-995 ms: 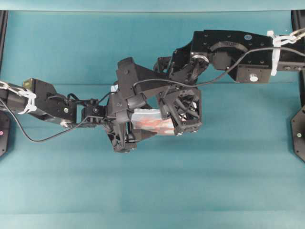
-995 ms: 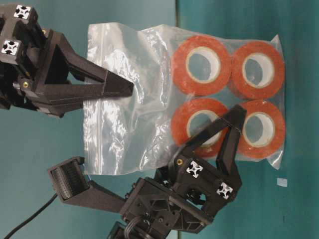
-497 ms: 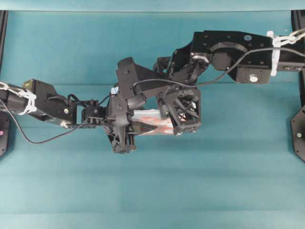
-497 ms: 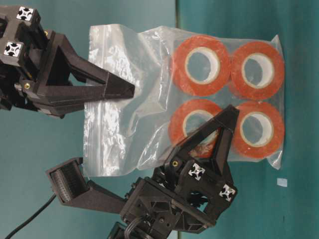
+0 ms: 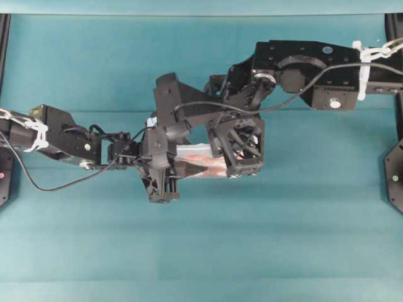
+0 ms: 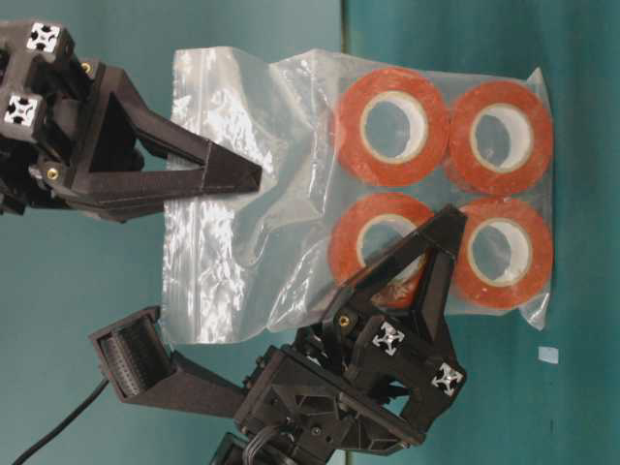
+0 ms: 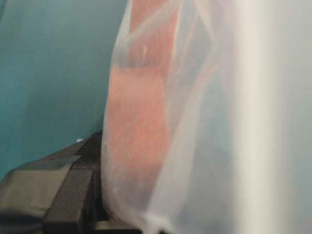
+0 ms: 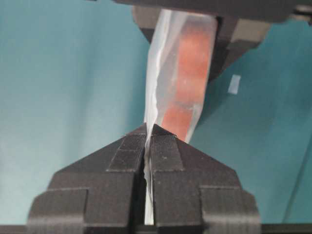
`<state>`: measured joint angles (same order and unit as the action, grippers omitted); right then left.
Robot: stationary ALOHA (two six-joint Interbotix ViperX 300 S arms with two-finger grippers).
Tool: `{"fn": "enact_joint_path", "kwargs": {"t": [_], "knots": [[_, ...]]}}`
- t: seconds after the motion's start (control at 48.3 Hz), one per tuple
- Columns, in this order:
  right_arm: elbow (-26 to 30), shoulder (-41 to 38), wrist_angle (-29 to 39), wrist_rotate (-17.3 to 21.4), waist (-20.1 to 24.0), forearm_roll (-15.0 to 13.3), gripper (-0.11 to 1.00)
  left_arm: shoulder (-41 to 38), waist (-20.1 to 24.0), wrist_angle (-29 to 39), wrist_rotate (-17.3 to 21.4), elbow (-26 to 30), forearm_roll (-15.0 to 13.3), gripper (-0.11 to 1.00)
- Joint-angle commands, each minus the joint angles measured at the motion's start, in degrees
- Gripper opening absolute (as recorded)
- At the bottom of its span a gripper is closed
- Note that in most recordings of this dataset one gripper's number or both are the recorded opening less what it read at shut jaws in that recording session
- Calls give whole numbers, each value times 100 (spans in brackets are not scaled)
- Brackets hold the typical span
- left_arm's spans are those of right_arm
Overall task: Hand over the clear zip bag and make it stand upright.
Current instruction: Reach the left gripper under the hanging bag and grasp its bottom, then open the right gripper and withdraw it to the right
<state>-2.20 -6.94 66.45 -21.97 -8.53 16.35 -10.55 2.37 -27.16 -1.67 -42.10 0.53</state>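
The clear zip bag (image 6: 291,184) is held off the teal table surface (image 5: 201,251) between the two grippers, and neither of its faces is laid on the surface.

The right gripper (image 6: 254,177) is seen clenched on the empty, crinkled part of the bag. In the right wrist view its two jaws are pressed together, with only a thin sheet of plastic caught between the tips. From that pinch the bag is stretched straight away from the jaws, toward the other gripper.

The left gripper (image 6: 441,228) is closed on the filled part of the bag. The bag is grasped there across the orange-red tape rolls (image 6: 392,126). One jaw is laid over the near face, its tip lying between two of the rolls; the other jaw is hidden behind the bag. In the right wrist view the rolls are seen edge-on between these two jaws. In the left wrist view the bag is pressed close against one jaw and most of the picture is filled with blurred plastic and orange.

A small white scrap (image 6: 549,355) is seen on the surface, beyond the left jaws and apart from the bag.
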Motion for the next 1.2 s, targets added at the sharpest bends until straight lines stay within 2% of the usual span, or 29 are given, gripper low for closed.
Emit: {"fn": "enact_joint_path", "kwargs": {"t": [0.0, 0.062, 0.124, 0.207, 0.311, 0.373, 0.414, 0.663, 0.974, 1.181], "knots": [[35, 149, 18, 167, -9, 18, 2, 35, 9, -35, 18, 9, 0, 24], [35, 167, 9, 237, -18, 9, 8, 44, 9, -26, 9, 0, 0, 25], [35, 185, -18, 281, -9, 26, 19, 44, 9, -35, 9, -9, 0, 24], [35, 229, -62, 325, 0, 35, 40, 53, 18, -35, 18, -18, 0, 24], [18, 290, -193, 457, 26, 26, 71, 53, 9, -35, 18, -35, 0, 24], [-26, 369, -299, 492, 44, 18, 85, 62, 18, -35, 18, -35, 0, 24], [-79, 439, -387, 536, 53, 18, 90, 62, 18, -35, 18, -26, 9, 24], [-501, 1011, -826, 747, 53, 9, 88, 62, 9, -35, 18, -26, 0, 24], [-1415, 1863, -1872, 853, 18, 9, 88, 62, 9, -9, 18, -35, 0, 24], [-1951, 2276, -2188, 1046, -18, 9, 88, 62, 9, 9, 18, -35, 0, 24]]}}
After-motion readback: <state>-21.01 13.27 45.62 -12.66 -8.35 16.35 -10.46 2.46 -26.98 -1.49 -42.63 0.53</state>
